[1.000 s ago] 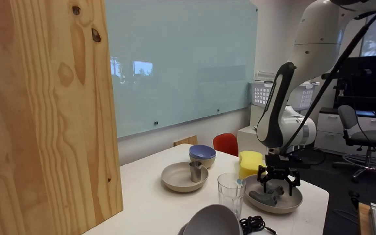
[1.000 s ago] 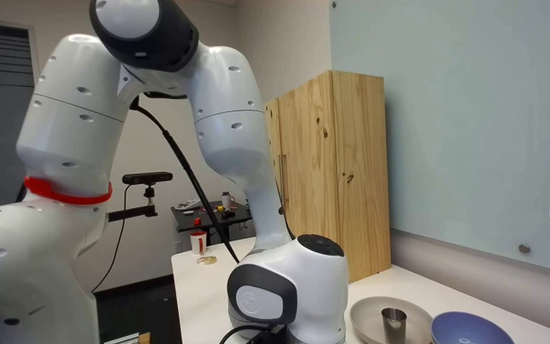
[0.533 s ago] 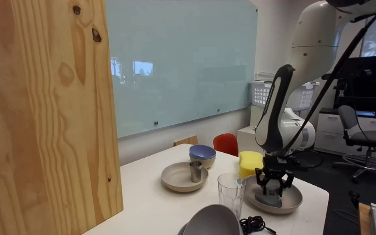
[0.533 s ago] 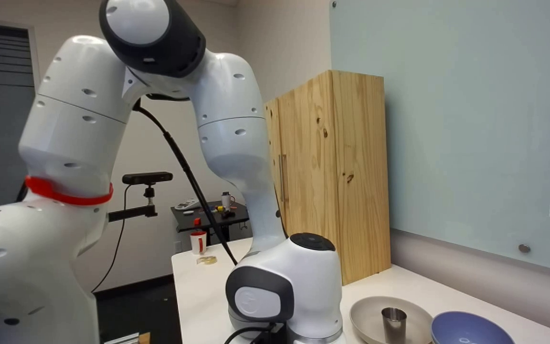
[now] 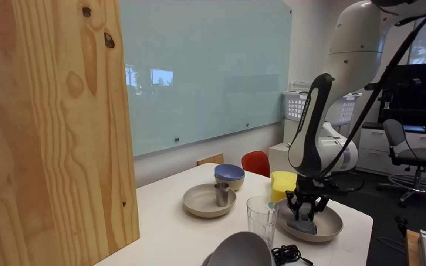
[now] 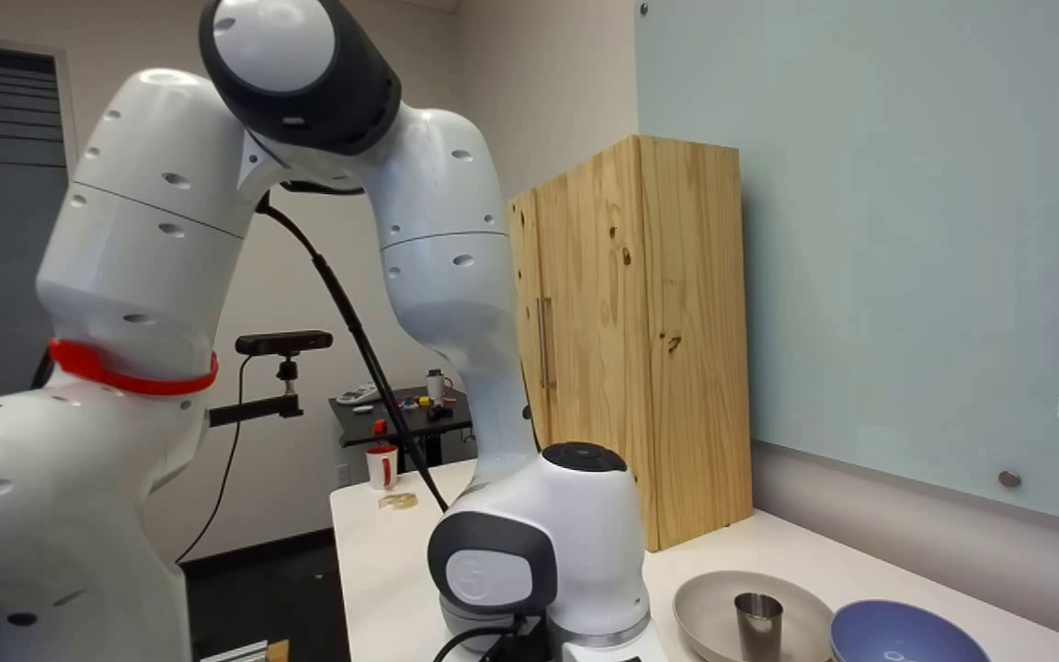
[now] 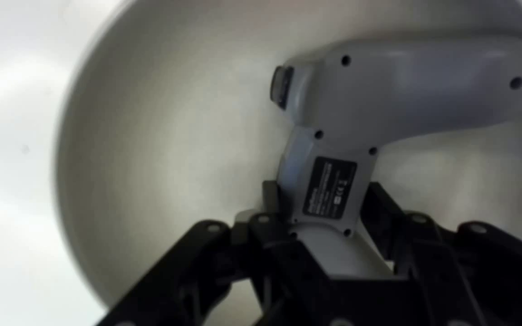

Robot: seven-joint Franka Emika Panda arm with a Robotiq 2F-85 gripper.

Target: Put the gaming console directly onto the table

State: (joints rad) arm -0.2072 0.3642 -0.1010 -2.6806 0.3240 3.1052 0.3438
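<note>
Progress: maybe a third, my guess. Done: my gripper (image 7: 321, 199) is narrow, jaws on both sides of the game controller (image 7: 356, 108) at its middle; reads as a hold, how firm I can't tell. It lies back side up inside the dish (image 7: 166, 140), not lifted as far as I see. Left: lift, clear the rim, set it on the table (image 5: 172, 229), let go. Its long end reaches toward the dish wall at 2 o'clock in the wrist view, so it may snag.

Around the dish in an exterior view, left to right: cabinet (image 5: 68, 133) at 10 o'clock, well apart; plate (image 5: 200, 199) at 9, upright metal cup (image 5: 221, 195) in it; blue bowl (image 5: 229, 171) at 10; tilted grey bowl (image 5: 244, 251) at 8; glass (image 5: 260, 221) at 9, just beside, touch unclear; sponge (image 5: 283, 184) at 11; cable (image 5: 287, 254) at 7, near. Glass looks likeliest to get knocked if I swing to 9; sponge and cable tighten 11 and 7.
</note>
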